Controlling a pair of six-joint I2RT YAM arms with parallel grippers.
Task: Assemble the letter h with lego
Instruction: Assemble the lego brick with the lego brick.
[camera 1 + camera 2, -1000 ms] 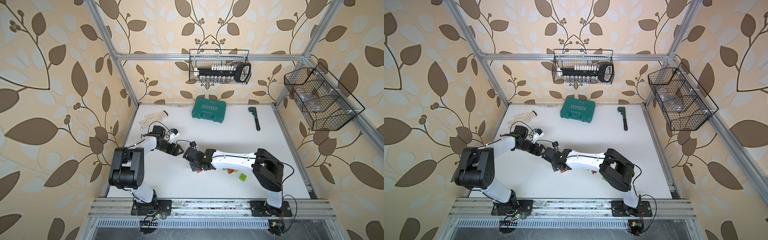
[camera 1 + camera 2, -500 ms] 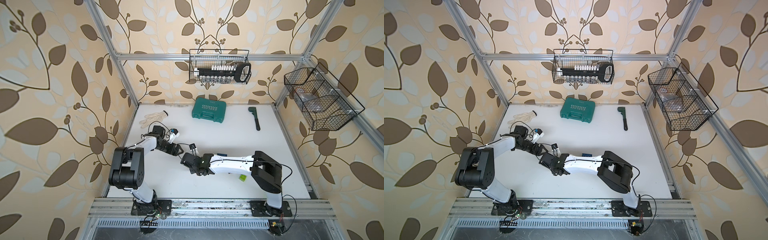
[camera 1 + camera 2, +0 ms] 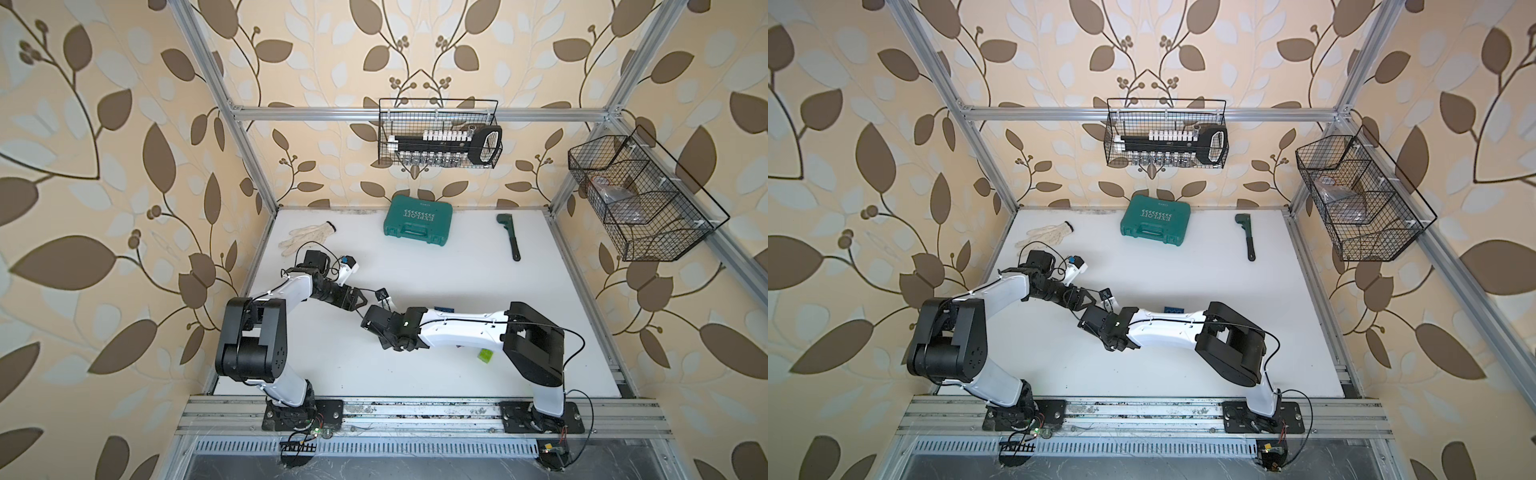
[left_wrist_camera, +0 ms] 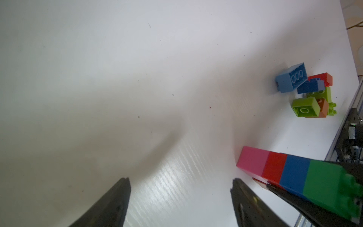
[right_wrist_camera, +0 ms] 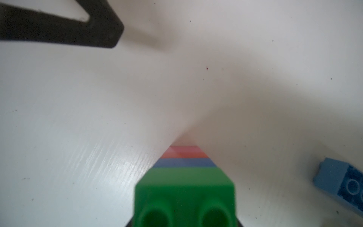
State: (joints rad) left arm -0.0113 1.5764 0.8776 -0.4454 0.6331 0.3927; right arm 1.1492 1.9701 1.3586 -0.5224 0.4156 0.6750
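My right gripper (image 3: 369,322) is shut on a lego column (image 4: 290,173) of pink, red, blue and green bricks. The column's pink end rests on the table and its green studded end (image 5: 184,188) fills the right wrist view. My left gripper (image 4: 180,182) stands open and empty just left of the column, and one of its fingers (image 5: 78,25) shows in the right wrist view. Loose lego lies further right in a small heap: a light blue brick (image 4: 290,78), red (image 4: 324,77), dark blue (image 4: 310,86), lime (image 4: 304,108) and orange (image 4: 323,110). In a top view a lime brick (image 3: 485,355) peeks from under the right arm.
A teal case (image 3: 417,226), a dark wrench (image 3: 510,237) and a white glove (image 3: 305,239) lie along the back of the white table (image 3: 415,274). Wire baskets hang on the back wall (image 3: 438,133) and the right wall (image 3: 640,199). Both arms meet at mid-table.
My right arm has hardly moved, holding the column close to the left gripper. The left arm has stayed still.
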